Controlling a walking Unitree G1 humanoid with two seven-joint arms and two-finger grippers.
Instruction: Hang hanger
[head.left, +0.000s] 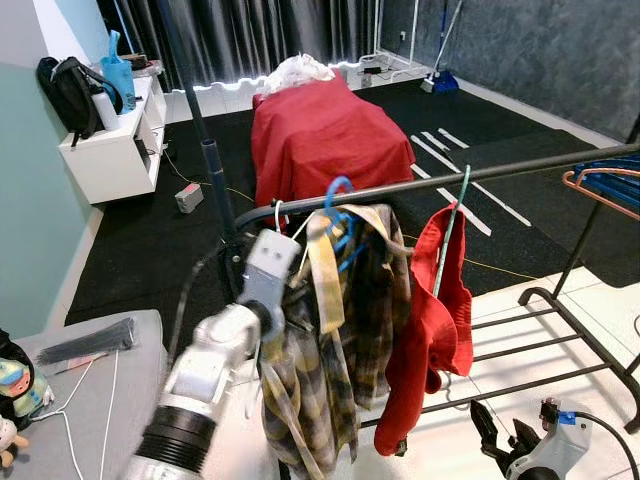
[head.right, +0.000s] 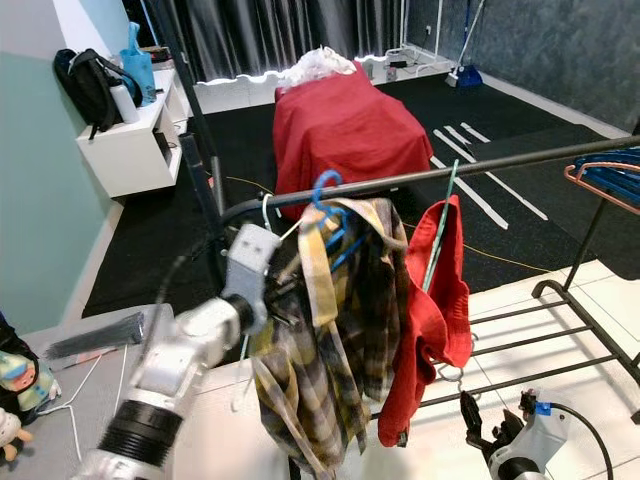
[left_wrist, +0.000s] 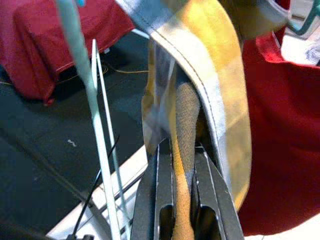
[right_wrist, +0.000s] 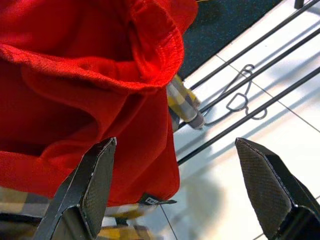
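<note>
The right tool (head.left: 500, 432) hangs low, below the red top (head.left: 435, 320), and its fingers (right_wrist: 95, 185) are spread wide with nothing between them. The left arm reaches up to the rail (head.left: 480, 177). The left tool (left_wrist: 182, 200) is pinched tight on a fold of the plaid shirt (head.left: 340, 340), just under the rail.

The plaid shirt hangs on a blue hanger (head.left: 340, 215), and the hanger's hook is over the rail. The red top hangs right beside the shirt on a green hanger (head.left: 450, 235), and the two clothes touch. One thin white hanger hangs at the shirt's other side. More blue hangers (head.left: 610, 180) sit near the far end of the rail. A loose wire hanger (right_wrist: 240, 102) lies on the white floor (head.left: 590, 300) under the rail.

Behind the rail a red cloth (head.left: 325, 135) covers something big on the black mat (head.left: 140, 240). Farther off, a white shelf (head.left: 120, 150) holds a black bag (head.left: 70, 90) and a blue jug (head.left: 118, 75).
</note>
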